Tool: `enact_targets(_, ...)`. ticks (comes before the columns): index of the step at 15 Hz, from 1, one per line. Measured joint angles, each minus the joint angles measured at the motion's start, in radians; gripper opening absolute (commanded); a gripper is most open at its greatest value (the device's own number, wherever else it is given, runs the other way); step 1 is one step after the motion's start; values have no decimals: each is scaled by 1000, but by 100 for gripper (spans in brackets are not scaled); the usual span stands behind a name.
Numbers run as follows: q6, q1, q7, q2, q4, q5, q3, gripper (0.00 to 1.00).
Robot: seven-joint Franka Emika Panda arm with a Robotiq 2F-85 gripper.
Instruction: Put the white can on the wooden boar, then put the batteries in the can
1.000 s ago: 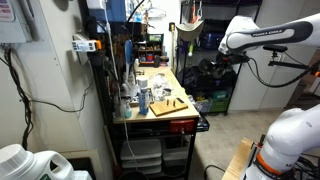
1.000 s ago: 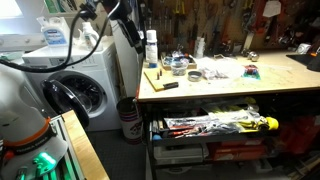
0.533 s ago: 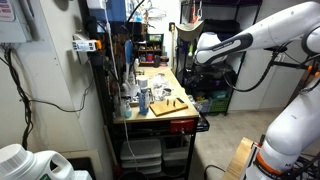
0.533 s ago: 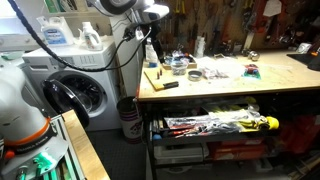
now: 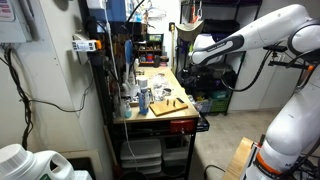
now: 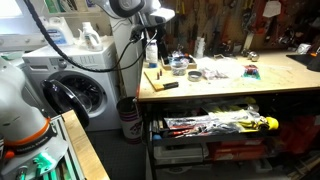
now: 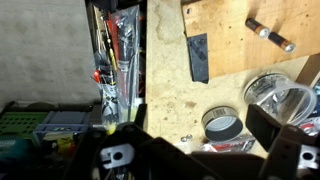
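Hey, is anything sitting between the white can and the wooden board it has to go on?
Nothing visible lies between them: in the wrist view the white can stands right beside the wooden board. On the board itself lie two batteries and a black flat piece, with bare wood between.

**Lighting and image quality.** Even overhead light fell on the pale wooden workbench top in both exterior views, making it the brightest plane. The cluttered storage shelves beneath it were dimmer. Both exterior views were soft and coarse-grained. The glossy white robot arm above the workbench top appeared nearly washed out. In the wrist view the workbench top was warm-toned and fairly sharp, whereas the black gripper over it was dark and out of focus.
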Motion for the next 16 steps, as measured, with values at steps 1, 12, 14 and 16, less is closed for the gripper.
enact_targets(1, 18, -3, 52, 9, 5, -31, 0, 100)
enact_targets(12, 142, 19, 222, 413, 317, -200, -44, 100)
enact_targets(14, 109, 35, 221, 480, 388, -167, -52, 100)
enact_targets(16, 92, 45, 217, 538, 451, -124, -57, 100)
